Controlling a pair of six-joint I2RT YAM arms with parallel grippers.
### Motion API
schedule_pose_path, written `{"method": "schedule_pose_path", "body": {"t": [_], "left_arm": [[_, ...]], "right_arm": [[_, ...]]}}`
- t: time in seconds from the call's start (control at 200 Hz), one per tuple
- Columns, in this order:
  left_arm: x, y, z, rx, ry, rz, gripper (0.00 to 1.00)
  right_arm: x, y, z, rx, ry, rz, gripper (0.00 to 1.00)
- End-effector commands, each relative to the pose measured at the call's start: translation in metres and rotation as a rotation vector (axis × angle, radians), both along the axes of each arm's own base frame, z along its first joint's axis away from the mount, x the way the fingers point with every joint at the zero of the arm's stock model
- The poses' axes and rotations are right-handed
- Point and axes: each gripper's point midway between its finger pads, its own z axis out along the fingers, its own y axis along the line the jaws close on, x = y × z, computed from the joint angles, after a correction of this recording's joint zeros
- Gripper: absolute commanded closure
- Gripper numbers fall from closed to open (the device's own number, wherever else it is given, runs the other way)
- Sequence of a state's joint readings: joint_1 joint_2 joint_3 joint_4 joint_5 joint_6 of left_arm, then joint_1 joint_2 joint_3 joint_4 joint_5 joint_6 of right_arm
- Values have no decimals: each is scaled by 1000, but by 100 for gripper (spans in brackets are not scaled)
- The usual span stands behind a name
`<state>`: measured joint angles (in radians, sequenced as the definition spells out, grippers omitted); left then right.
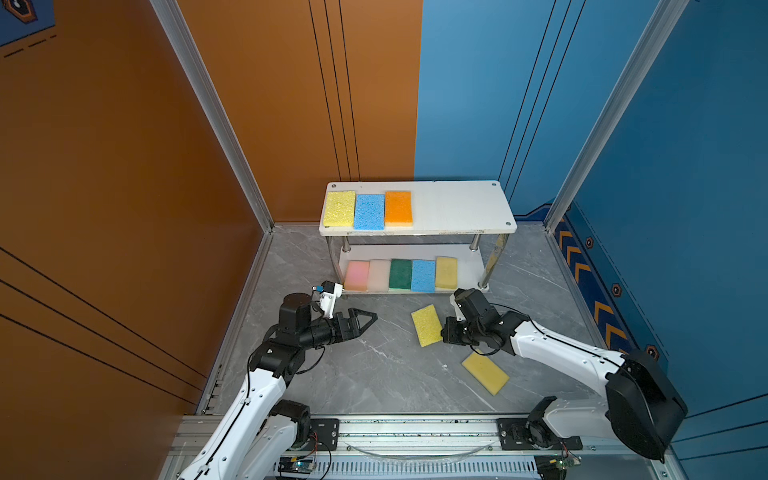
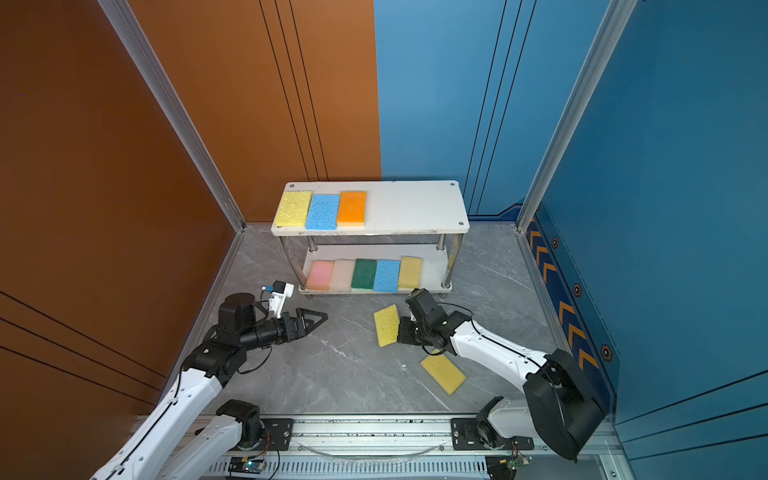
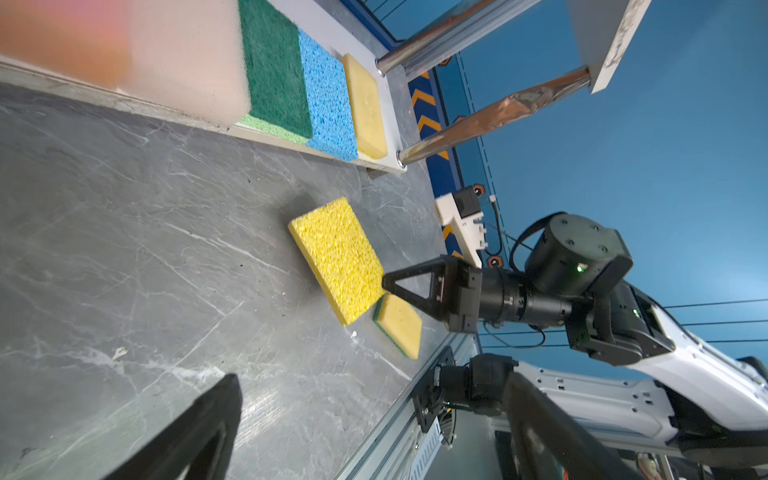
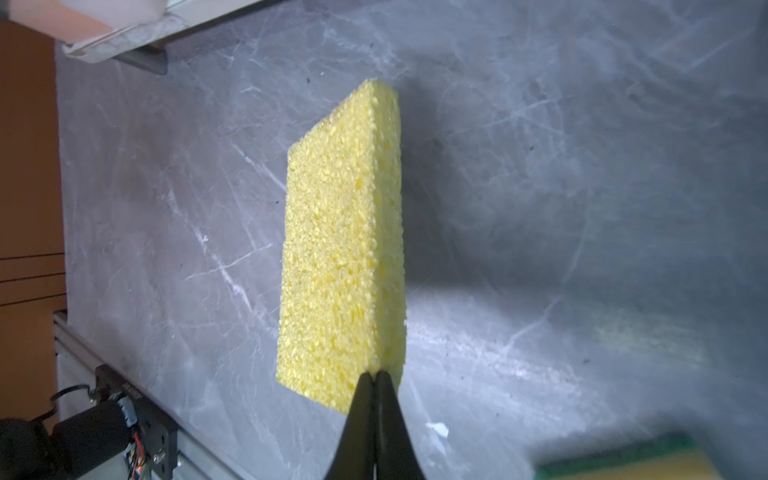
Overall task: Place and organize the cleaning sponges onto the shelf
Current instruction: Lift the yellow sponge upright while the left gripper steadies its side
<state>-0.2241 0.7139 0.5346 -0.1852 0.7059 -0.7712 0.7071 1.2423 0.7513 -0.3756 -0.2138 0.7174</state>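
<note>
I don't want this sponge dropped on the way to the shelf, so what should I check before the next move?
1. Right end effector shut on the bright yellow porous rectangular sponge: ok, though pinching only one edge.
2. Sponge clear of the grey marble-patterned floor: cannot tell.
3. Bare room on the top board of the white two-tier shelf, beside the orange rectangular sponge: ok.
4. Left end effector open, apart from that sponge: ok.
5. Every sponge shelved: not ok; the pale yellow green-backed sponge lies on the floor.

We saw the shelf (image 1: 457,208) carrying three sponges (image 1: 369,211) on top, five sponges (image 1: 400,274) below. A porous yellow sponge (image 1: 427,325) sat tilted before it, a smooth yellow sponge (image 1: 485,373) flat nearby.
</note>
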Motion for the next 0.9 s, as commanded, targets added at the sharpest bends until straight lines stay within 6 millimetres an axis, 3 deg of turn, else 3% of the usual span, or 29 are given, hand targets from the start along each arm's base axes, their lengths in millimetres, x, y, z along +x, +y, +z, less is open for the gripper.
{"method": "schedule_pose_path", "body": {"t": [0.0,0.26,0.491,0.776,0.826,0.891], "left_arm": [[9,2,32,-124,-69,81,0],[-2,-10,35,-221,-42,96,2],[-5,-28,21,-265,-20,105,5],[7,-40,38,-291,-77,87,7],[8,-41,40,-296,-86,83,12],[9,-41,41,-297,-93,86,27]], "right_arm": [[-20,5,30,28,-20,73,100],[-22,42,88,174,-131,155,100],[-17,76,135,304,-225,199,100],[-30,107,148,352,-232,277,100],[-32,111,147,358,-223,282,100],[-33,114,144,361,-215,285,100]]}}
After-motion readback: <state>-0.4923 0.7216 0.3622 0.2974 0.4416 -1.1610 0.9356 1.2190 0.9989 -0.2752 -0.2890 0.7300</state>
